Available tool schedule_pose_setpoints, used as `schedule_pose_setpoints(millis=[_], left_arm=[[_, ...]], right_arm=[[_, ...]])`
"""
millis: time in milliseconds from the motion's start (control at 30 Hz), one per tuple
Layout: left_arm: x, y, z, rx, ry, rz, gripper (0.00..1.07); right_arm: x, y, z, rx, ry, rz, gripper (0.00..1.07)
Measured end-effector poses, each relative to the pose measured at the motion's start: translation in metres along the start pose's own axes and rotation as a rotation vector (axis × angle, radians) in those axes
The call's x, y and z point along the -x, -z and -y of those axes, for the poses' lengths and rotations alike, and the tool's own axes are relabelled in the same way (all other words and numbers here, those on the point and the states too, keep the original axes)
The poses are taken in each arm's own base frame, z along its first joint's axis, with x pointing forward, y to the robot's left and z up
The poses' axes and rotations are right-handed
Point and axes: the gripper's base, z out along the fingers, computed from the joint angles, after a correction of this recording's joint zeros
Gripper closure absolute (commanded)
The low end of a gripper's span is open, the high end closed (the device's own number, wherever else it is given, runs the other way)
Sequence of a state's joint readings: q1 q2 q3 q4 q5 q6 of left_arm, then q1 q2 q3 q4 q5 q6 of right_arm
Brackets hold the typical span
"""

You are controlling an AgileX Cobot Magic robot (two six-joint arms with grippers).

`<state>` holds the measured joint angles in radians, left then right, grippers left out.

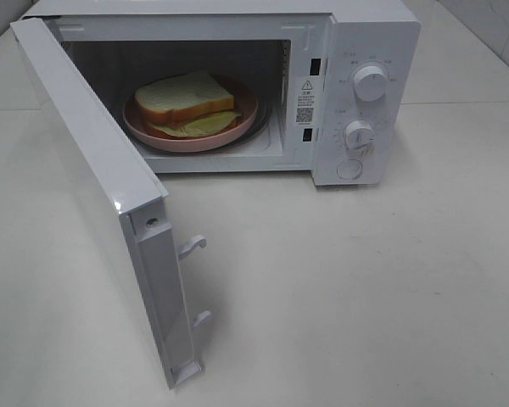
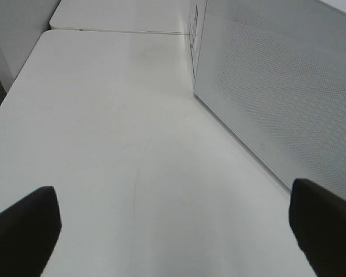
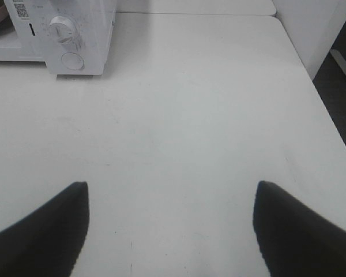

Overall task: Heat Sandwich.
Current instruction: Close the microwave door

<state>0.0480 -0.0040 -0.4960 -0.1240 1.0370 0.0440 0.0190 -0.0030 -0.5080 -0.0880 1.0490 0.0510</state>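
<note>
1. Far left: my left gripper (image 2: 173,231) is spread wide with nothing between its fingers. It hangs low over the table (image 2: 104,144), just beside the outer face of the microwave door (image 2: 277,86). It doesn't show in the high view.
2. The door (image 1: 93,195) stands swung wide open toward me, its two latch hooks sticking out at the free edge. I'd say shutting it is the next job.
3. Inside the microwave (image 1: 365,34), the sandwich (image 1: 187,97) is already in place. It lies on the pink plate (image 1: 195,142), and the plate sits in the middle of the oven chamber. I count the loading step as done.
4. On the control panel, the upper knob (image 1: 371,82) and lower knob (image 1: 359,134) sit above a round button (image 1: 349,169). I can't read their settings from here, and with the door open I judge heating hasn't started.
5. Far right: my right gripper (image 3: 173,231) is also spread and holds nothing. It is over bare table, well away from the panel, which I can see from its wrist camera.
6. By my reckoning what's left is to close the door, then set a knob to start the heating.
</note>
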Motion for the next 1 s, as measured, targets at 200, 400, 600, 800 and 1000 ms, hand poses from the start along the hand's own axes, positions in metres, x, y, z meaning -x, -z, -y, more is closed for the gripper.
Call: schedule_pose_setpoints(millis=[200,400,600,800,1000], left_arm=[[0.0,0.0,0.0,0.0,0.0,0.0,0.05],[0.0,0.0,0.0,0.0,0.0,0.0,0.05],[0.0,0.0,0.0,0.0,0.0,0.0,0.05],[0.0,0.0,0.0,0.0,0.0,0.0,0.05],[0.0,0.0,0.0,0.0,0.0,0.0,0.05]], right_arm=[[0.0,0.0,0.0,0.0,0.0,0.0,0.31],[0.0,0.0,0.0,0.0,0.0,0.0,0.31],[0.0,0.0,0.0,0.0,0.0,0.0,0.31],[0.0,0.0,0.0,0.0,0.0,0.0,0.31],[0.0,0.0,0.0,0.0,0.0,0.0,0.31]])
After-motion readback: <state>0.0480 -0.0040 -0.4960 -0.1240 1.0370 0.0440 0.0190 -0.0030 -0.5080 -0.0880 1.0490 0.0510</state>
